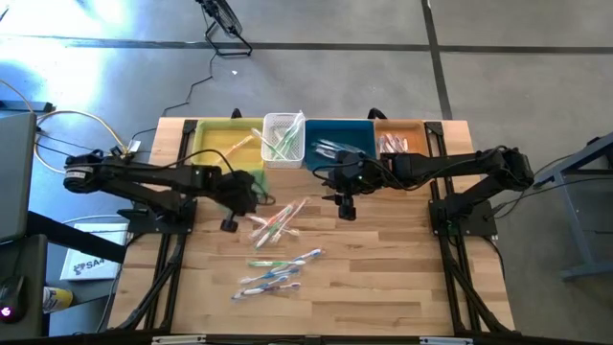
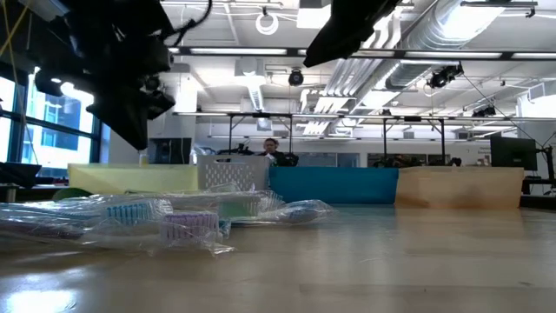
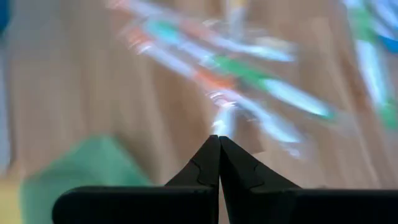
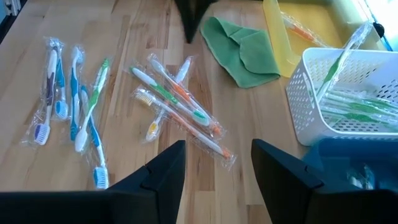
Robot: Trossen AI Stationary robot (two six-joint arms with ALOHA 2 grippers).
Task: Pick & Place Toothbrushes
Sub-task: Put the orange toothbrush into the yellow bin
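Folded green cloth point(image 4: 241, 48) on the wooden slatted table point(image 1: 383, 278), near the yellow plastic bin point(image 1: 213, 142).

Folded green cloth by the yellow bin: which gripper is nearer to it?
Left. The shut left gripper hangs right beside the green cloth; the open right gripper is farther off, across the orange-and-green toothbrushes, by the blue bin.

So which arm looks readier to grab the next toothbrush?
The left. Its gripper is shut but low and moving, close to the orange-and-green toothbrushes on the table. The right gripper is open but higher up and almost still.
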